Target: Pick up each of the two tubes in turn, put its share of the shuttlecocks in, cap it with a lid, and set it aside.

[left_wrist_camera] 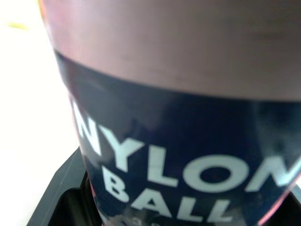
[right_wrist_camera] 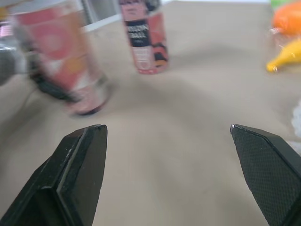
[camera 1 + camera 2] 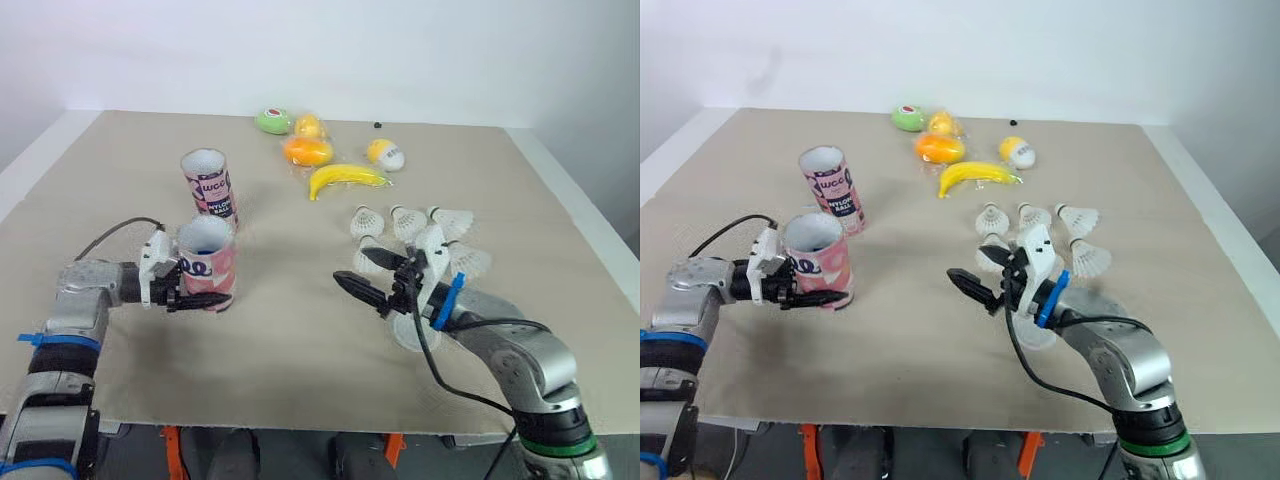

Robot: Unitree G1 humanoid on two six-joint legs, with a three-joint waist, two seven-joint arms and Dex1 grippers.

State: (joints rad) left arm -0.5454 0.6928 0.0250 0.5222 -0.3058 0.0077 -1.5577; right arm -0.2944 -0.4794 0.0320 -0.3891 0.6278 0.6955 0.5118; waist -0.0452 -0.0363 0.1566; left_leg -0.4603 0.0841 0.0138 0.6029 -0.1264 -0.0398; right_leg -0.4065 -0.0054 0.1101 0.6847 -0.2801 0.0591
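An open-topped pink tube (image 3: 207,258) stands near the table's left front, and my left gripper (image 3: 198,299) is shut on its base. Seen through the left wrist, its label (image 1: 178,155) reads "NYLON BALL" close up. A second pink tube (image 3: 209,183) stands upright just behind it. At the right, several white shuttlecocks (image 3: 407,222) lie in a loose cluster. In front of them my right gripper (image 3: 362,270) hovers open, holding nothing and pointing toward the tubes. A pale round lid (image 3: 410,330) lies under that wrist.
Toy fruit lies at the table's back: a banana (image 3: 345,178), an orange (image 3: 307,150), a green piece (image 3: 272,121) and a yellow-white piece (image 3: 385,153). The beige table (image 3: 300,340) has bare room between the two grippers.
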